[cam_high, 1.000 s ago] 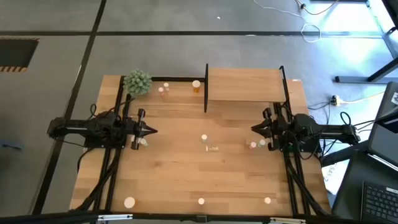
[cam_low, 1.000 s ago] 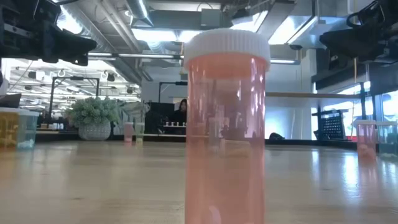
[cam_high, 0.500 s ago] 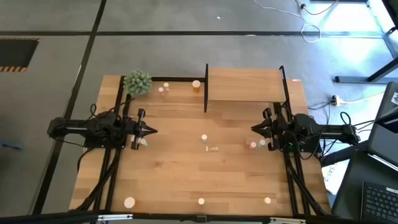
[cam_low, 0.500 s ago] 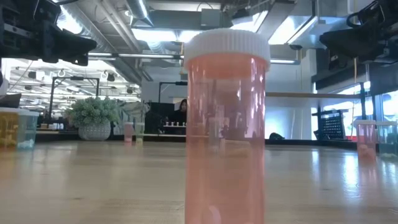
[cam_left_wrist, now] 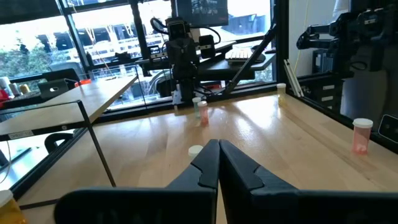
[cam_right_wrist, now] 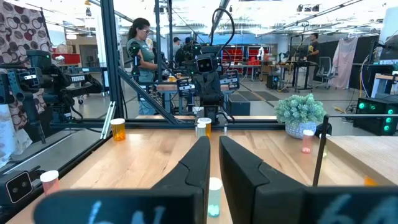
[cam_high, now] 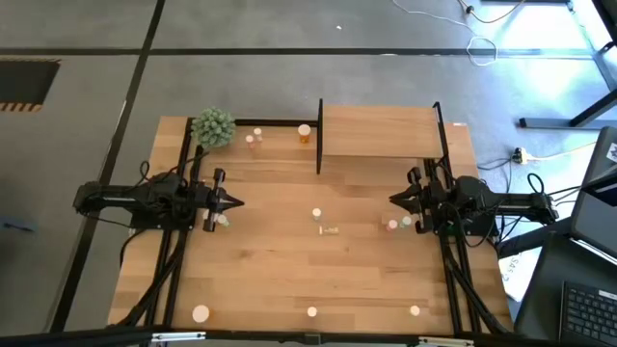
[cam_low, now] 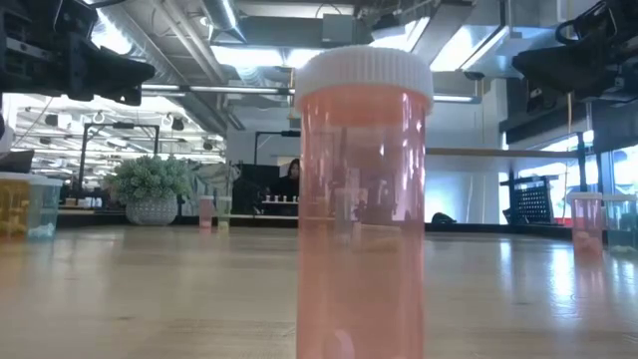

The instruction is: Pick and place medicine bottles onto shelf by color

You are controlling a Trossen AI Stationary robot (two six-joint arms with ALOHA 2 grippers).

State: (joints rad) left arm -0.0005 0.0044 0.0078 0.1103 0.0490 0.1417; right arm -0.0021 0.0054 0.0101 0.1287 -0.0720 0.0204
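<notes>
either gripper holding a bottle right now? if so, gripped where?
Nothing is held. The left gripper is shut on nothing, fingertips together above the table. The right gripper is slightly open with an empty gap. The bottles are loose on the table.

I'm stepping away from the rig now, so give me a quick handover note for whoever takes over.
Left gripper: shut, empty, raised at the table's left side. Right gripper: slightly open, empty, at the right side.
Shelf: at the table's far edge, no bottles visible on its top.
Medicine bottles are scattered: two mid-table (one on its side), two by the right gripper, one pink, one green and one orange near the plant, three along the near edge, one pink right at the low camera.
Done: nothing placed yet. Left: sort every bottle onto the shelf by color.
</notes>
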